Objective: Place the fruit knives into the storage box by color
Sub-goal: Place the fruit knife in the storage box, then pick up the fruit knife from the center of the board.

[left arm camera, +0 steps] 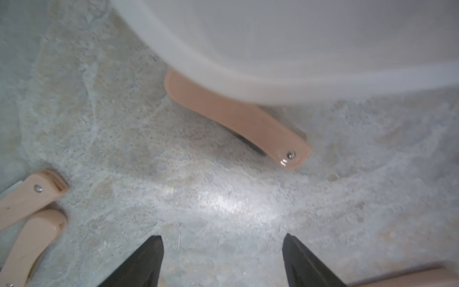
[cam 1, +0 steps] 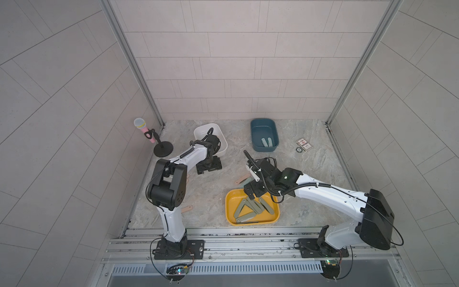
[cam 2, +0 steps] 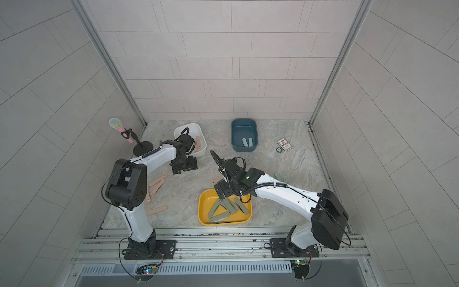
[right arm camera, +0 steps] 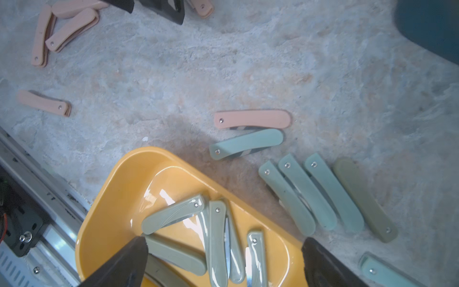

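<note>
my left gripper [left arm camera: 222, 238] hangs low over the table [left arm camera: 223, 198], jaws apart with nothing between them. just ahead of its fingertips a pink knife [left arm camera: 236, 116] lies flat, one end tucked under the rim of the white box [left arm camera: 298, 49]. i judge this is the one to take: ease forward, straddle its free riveted end across the narrow width, stay clear of the box wall, and draw it out before lifting, since a straight lift could catch the rim. off to that gripper's side, a top view shows four loose pink knives [cam 2: 156, 186] on the table. one pink piece [cam 2: 198, 144] lies inside the white box. my right gripper [right arm camera: 223, 239] is spread wide and empty, directly above the yellow box [right arm camera: 111, 198]. about six olive knives [right arm camera: 173, 213] lie piled there, and overlap hides an exact count. beyond its fingertips on the table i count one lone olive knife [right arm camera: 365, 201], five teal knives [right arm camera: 306, 193] and one stray pink knife [right arm camera: 252, 119]. farther ahead, the blue box [cam 1: 264, 124] holds two teal pieces [cam 1: 266, 142].
</note>
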